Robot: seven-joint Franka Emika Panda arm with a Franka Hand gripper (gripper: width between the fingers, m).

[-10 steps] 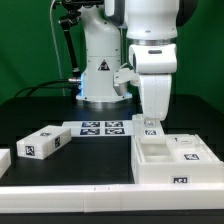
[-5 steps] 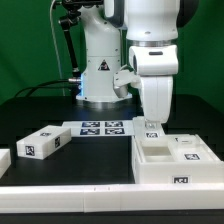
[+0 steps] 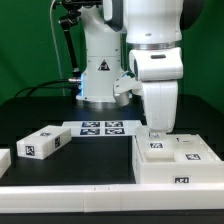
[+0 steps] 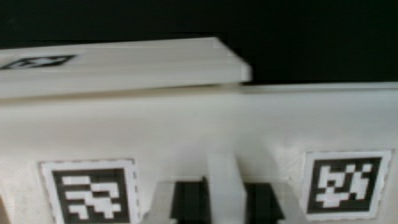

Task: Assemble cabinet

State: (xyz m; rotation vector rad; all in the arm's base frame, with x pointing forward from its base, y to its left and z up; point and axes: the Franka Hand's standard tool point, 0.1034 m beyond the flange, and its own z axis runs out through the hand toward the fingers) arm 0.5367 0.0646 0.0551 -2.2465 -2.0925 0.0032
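Observation:
My gripper (image 3: 155, 132) reaches down to the back corner, on the exterior view's left, of the white open-box cabinet shell (image 3: 168, 172). It is shut on a small white drawer block (image 3: 155, 146) with a tag, held level with the shell's top. In the wrist view the gripper (image 4: 226, 200) shows as two dark fingers (image 4: 187, 200) either side of a thin white rib on that block (image 4: 89, 150), between two tags. Another tagged white panel (image 4: 125, 72) lies just beyond. A second tagged piece (image 3: 188, 153) lies in the shell.
A loose white tagged block (image 3: 42, 143) lies at the exterior view's left, with another white piece (image 3: 4, 160) at the edge. The marker board (image 3: 103, 128) lies behind, before the robot base (image 3: 100, 75). A white ledge (image 3: 70, 190) runs along the front.
The gripper has moved level, away from the robot base and slightly to the exterior view's right, carrying the tagged block from the shell's back edge further over the shell.

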